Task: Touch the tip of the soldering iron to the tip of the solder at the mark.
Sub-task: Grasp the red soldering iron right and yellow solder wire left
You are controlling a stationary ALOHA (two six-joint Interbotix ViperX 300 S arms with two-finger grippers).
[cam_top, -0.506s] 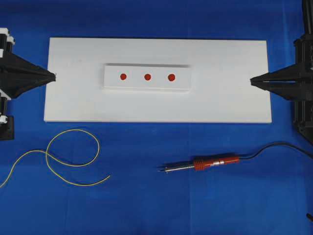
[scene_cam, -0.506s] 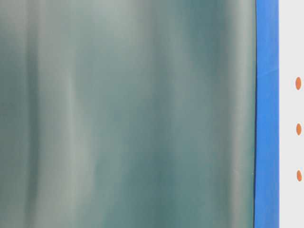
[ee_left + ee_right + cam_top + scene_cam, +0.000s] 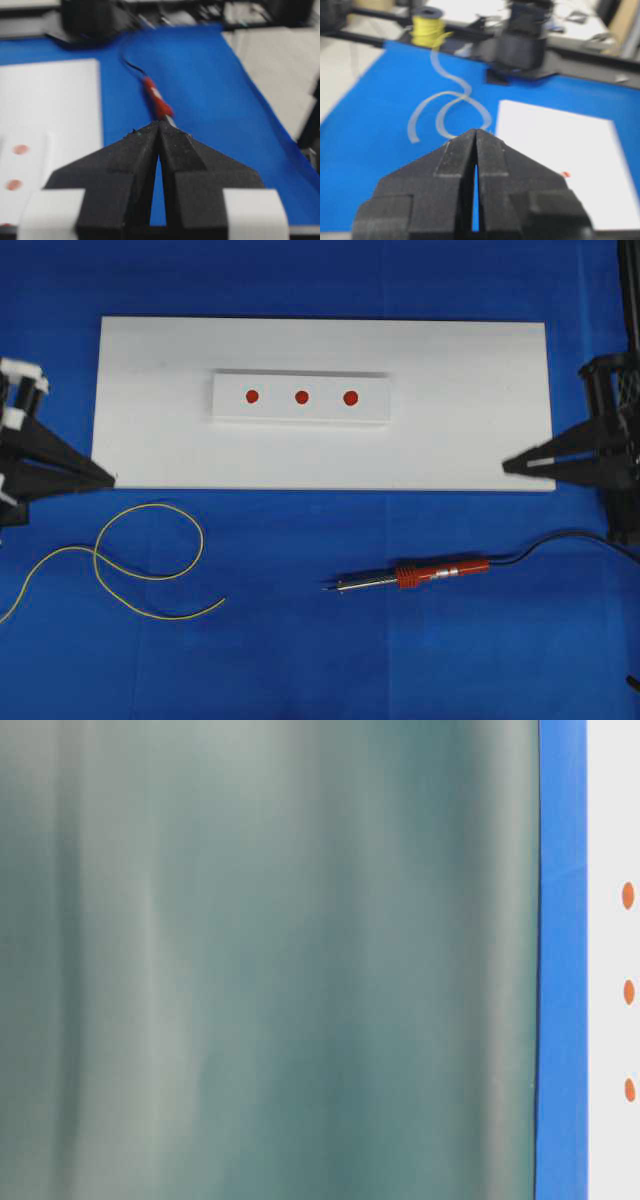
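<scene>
Near the front edge of the blue bench [image 3: 330, 660], right of the middle, the soldering iron [image 3: 410, 575] lay flat with its dark tip pointing toward the left edge and its red handle toward the right, a thin black cord [image 3: 560, 540] trailing off to the right edge. Toward the front left corner the solder [image 3: 150, 575] lay loose on the blue surface, a thin yellow wire curled into one loop with its free end pointing toward the iron; the two were well apart. Behind them a white board [image 3: 450, 440] covered the middle of the bench, and on it sat a smaller white block [image 3: 300, 415] bearing three red marks [image 3: 301, 397] in a row. The left gripper [image 3: 108, 479] hovered at the board's front left corner, its jaws pressed together and holding nothing. The right gripper [image 3: 508, 467] hovered over the board's front right corner, likewise pressed together and empty. From the right wrist camera a spool of yellow wire [image 3: 427, 27] showed beyond the far edge of the bench. The table-level view was blurred grey-green, with only a blue strip and the marks at its right side.
</scene>
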